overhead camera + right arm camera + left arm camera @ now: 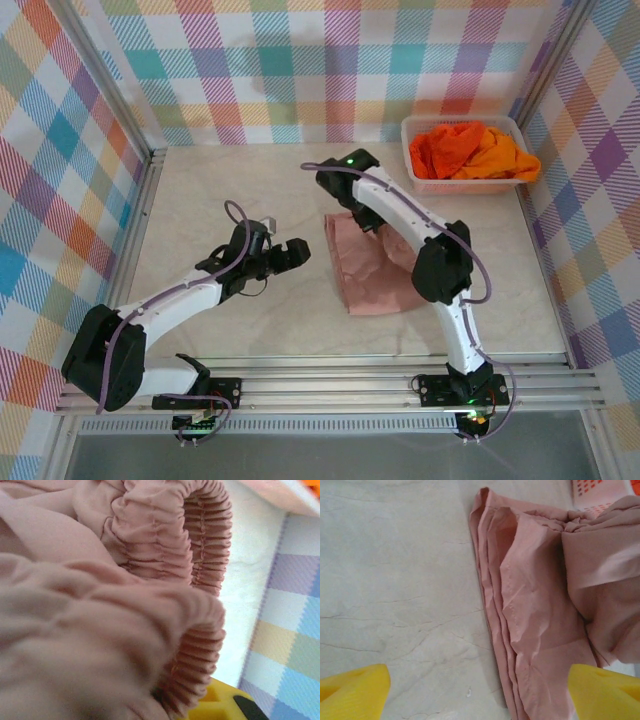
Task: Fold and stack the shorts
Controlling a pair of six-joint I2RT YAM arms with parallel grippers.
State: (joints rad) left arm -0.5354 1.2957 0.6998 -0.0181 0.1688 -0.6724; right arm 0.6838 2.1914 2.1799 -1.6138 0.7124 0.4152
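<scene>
Nearest my bases, my left pincer [292, 255] hovers low over the table [230, 180], its jaws spread wide with nothing between them, just beside the left edge of the pink shorts [375, 275]. These lie in the middle of the table, that left edge doubled into several layers. Beyond, my right pincer [366, 222] sits at the far end of the pink shorts. From its wrist camera the gathered waistband [200, 570] bulges right up against the lens above one yellow finger, so I judge it closed on the waistband, though I see no second finger.

The danger lies in that hold. A thick bunched waistband may slide out of the grip if I pull, and the fold would drop crooked. My left pincer pins nothing, so any pull could drag the whole garment across the smooth table and spoil the layered edge.

Farthest off, in the right corner, the basket [420, 184] holds the orange shorts [450, 148] and the yellow-orange shorts [505, 158], heaped together. Lifting one may bring up the other.

Counted: three shorts, one basket, two pincers
</scene>
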